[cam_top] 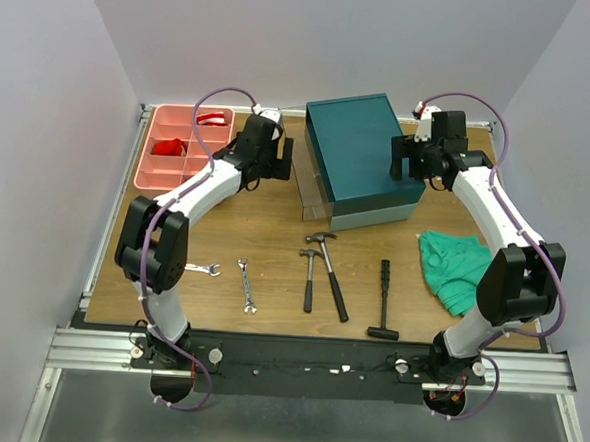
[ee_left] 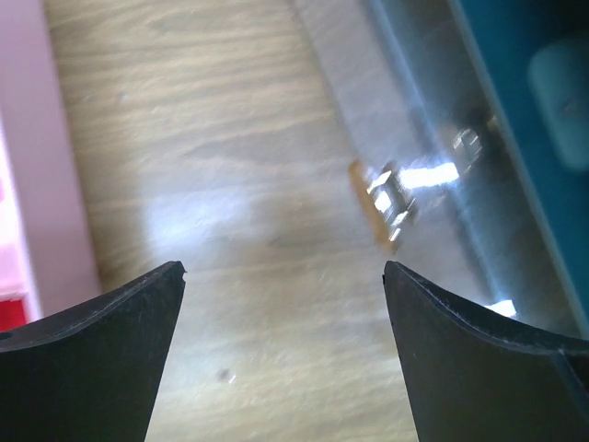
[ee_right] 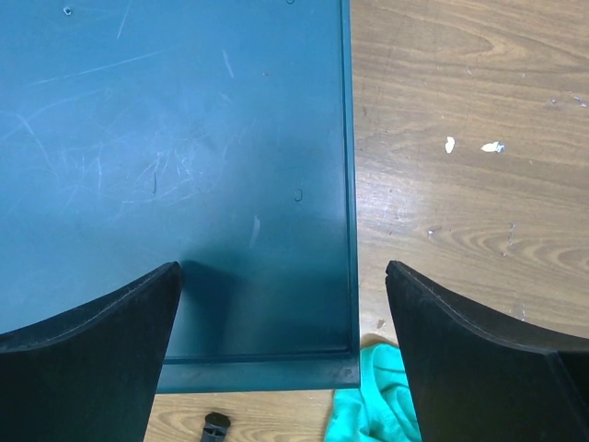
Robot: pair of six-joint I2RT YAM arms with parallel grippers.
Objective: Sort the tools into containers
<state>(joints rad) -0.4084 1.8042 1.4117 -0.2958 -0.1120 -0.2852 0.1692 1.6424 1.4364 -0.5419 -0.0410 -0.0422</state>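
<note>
Item 1. Teal box [cam_top: 364, 150], lid shut, on a grey base [cam_top: 375, 218], far centre of the wooden table [cam_top: 274, 235]; a clear plastic drawer stands pulled out of its left side.
Item 2. Pink divided tray [cam_top: 155, 177], far left corner; red objects [cam_top: 169, 146] in two compartments, too small to identify.
Item 3. Two silver wrenches, near left: one [cam_top: 204, 270] beside the left arm's elbow, one [cam_top: 248, 285] just to its right.
Item 4. Two claw hammers [cam_top: 309, 280] [cam_top: 333, 281], near centre, side by side, heads away from the bases.
Item 5. All-black hammer [cam_top: 383, 297], right of them, head toward the bases.
Item 6. Green cloth [cam_top: 455, 266], crumpled, right side.
Item 7. Left gripper [ee_left: 283, 276]: fingers spread, nothing between them, over bare wood between pink tray and clear drawer.
Item 8. Right gripper [ee_right: 282, 276]: fingers spread, holding nothing, over the teal lid's right edge.
All tools lie on the table, outside both containers.
</note>
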